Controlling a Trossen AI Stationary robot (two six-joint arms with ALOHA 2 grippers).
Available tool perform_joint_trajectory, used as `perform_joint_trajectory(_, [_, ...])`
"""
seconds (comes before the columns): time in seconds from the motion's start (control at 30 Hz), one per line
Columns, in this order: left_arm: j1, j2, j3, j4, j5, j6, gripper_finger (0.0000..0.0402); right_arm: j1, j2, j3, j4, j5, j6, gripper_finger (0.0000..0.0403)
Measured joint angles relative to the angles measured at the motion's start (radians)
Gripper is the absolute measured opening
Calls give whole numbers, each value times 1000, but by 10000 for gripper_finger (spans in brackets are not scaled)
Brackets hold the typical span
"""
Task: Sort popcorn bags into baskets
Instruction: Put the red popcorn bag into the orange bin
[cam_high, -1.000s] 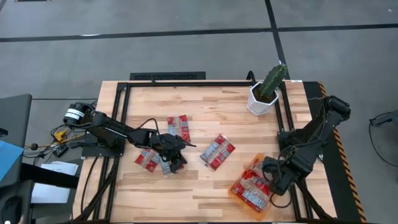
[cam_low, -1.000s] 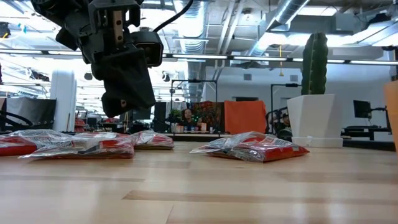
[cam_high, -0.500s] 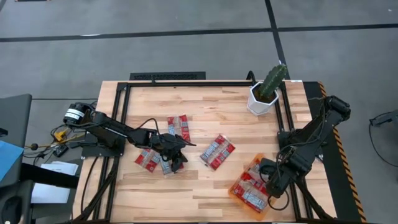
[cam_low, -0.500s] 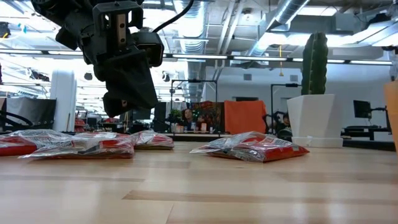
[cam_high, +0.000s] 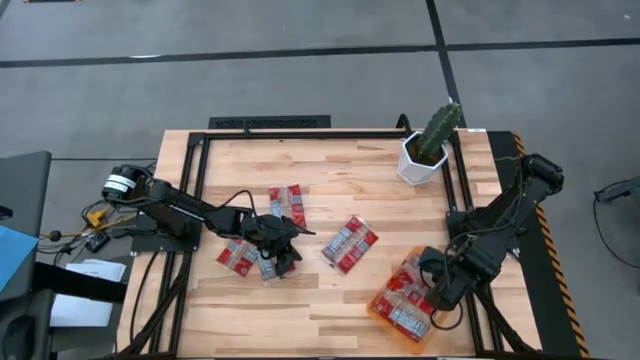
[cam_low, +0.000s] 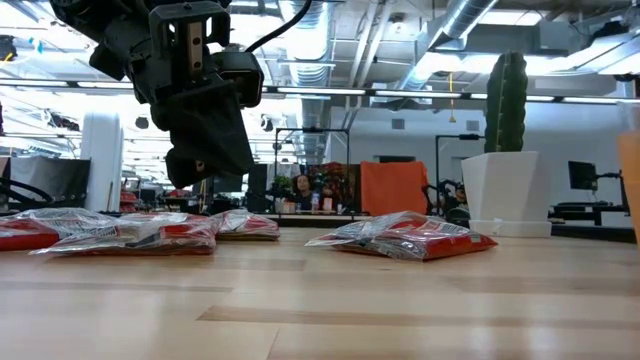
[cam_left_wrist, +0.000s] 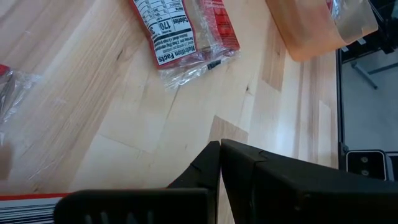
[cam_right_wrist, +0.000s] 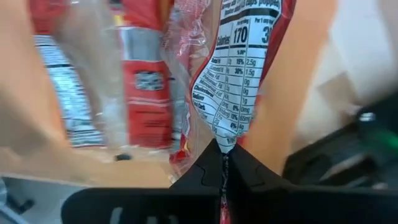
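Small red popcorn packets lie flat on the wooden table: one packet (cam_high: 349, 243) in the middle, and a cluster (cam_high: 240, 256) beside my left gripper (cam_high: 286, 256). That gripper is shut and empty (cam_left_wrist: 219, 152), hovering just above the table beside the cluster (cam_low: 120, 232). The orange basket (cam_high: 378, 308) sits near the table's near right corner with several packets in it. My right gripper (cam_high: 440, 290) is over the basket, shut on a packet (cam_right_wrist: 245, 56). My right gripper pinches a red packet by the clear sealed edge at its nutrition-label end (cam_right_wrist: 227, 138), between its two fingers. The fingers come straight down, the arm reaching in from the table's right side. The packet stretches away from them over the other packets in the basket (cam_right_wrist: 140, 74); whether it is lifted clear I cannot tell.
A white pot with a cactus (cam_high: 427, 150) stands at the far right of the table, upright also in the low view (cam_low: 503, 190). A black frame (cam_high: 300, 133) runs along the table's far edge and sides. Bare wood lies along the near edge (cam_high: 300, 315).
My right gripper has shifted a little over the basket, toward the near edge and then back, staying shut. My left arm and the packets on the table have kept still.
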Motion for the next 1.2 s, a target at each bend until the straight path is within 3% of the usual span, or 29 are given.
perform_joint_trajectory(0.5, [0, 0, 0, -1, 1, 0, 1, 0, 98, 1, 132, -4, -88, 27])
perform_joint_trajectory(0.77, [0, 0, 0, -1, 1, 0, 1, 9, 67, 0, 150, -4, -53, 24])
perform_joint_trajectory(1.2, [0, 0, 0, -1, -10, -1, 1, -6, 64, 0, 140, -49, -33, 119])
